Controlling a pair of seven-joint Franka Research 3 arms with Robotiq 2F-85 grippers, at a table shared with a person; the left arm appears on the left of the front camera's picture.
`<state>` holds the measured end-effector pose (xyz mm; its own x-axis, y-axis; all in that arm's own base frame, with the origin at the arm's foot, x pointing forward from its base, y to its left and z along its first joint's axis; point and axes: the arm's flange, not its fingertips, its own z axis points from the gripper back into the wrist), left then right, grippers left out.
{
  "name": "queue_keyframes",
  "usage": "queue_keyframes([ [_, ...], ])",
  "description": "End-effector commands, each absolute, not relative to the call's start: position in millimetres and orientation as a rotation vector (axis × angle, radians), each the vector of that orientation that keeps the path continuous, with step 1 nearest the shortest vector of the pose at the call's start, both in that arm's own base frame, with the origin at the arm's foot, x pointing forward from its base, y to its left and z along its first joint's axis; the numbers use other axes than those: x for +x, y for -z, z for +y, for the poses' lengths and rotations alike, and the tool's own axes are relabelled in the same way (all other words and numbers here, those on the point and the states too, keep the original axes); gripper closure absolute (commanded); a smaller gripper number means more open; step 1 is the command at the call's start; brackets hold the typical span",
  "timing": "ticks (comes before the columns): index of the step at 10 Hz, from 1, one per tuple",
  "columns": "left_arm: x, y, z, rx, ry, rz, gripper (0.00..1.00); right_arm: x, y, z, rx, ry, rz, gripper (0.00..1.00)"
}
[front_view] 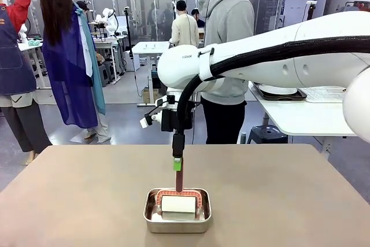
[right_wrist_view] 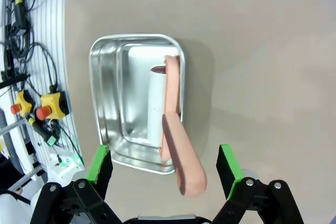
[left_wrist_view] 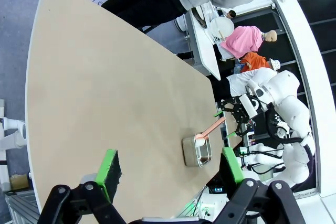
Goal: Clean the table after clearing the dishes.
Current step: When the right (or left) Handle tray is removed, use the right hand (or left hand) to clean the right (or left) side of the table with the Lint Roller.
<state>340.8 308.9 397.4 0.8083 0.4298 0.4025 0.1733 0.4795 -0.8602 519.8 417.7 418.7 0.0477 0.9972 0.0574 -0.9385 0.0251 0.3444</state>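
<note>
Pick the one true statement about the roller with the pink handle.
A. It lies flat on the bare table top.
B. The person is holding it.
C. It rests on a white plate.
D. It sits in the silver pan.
D: the roller sits inside the silver pan, which stands on the table, and its pink handle rises past the pan's rim.

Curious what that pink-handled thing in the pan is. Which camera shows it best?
The right wrist view: it looks down on the roller, white roll and pink handle large. The front view shows it smaller, low in the pan; the left wrist view, tiny.
</note>
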Motion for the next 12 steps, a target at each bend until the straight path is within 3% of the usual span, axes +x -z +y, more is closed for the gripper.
queue_keyframes([
  [1,336.9,-398.1,309.6,-1.079,-0.162,-0.628,0.04,508.0,-405.8,412.5,0.236,-1.502,0.154,0.0],
  [8,336.9,-398.1,309.6,-1.079,-0.162,-0.628,0.04,510.7,-394.5,398.8,0.217,-1.507,0.141,0.0],
  [9,336.9,-398.1,309.6,-1.079,-0.162,-0.628,0.04,511.3,-393.8,402.1,0.228,-1.507,0.123,0.58],
  [10,336.9,-398.1,309.6,-1.079,-0.162,-0.628,0.04,511.8,-392.7,404.9,0.22,-1.515,0.134,0.58],
  [11,336.9,-398.1,309.6,-1.079,-0.162,-0.628,0.04,512.4,-391.4,406.3,0.215,-1.513,0.143,1.0],
  [12,336.9,-398.1,309.6,-1.079,-0.162,-0.628,0.04,512.1,-389.4,407.3,0.22,-1.511,0.147,0.62],
])
